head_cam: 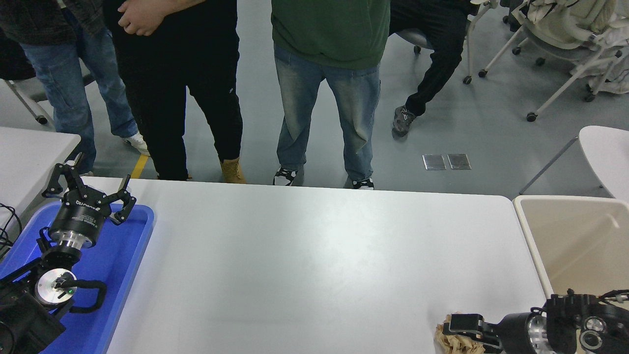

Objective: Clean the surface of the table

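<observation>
The table surface [314,255] is a wide white top that fills most of the head view. A crumpled brown paper wad [446,342] lies on it near the front right corner. My right gripper [459,332] reaches in low from the right edge and sits right over the wad, covering part of it. It does not grip the paper. My left gripper [88,189] is parked at the lower left above a blue tray [125,255], open and holding nothing.
A beige bin [528,231] stands against the table's right end. Several people stand along the far edge, legs close to the table. Smaller white tables [29,152] show at the left and far right, with wheeled chairs behind.
</observation>
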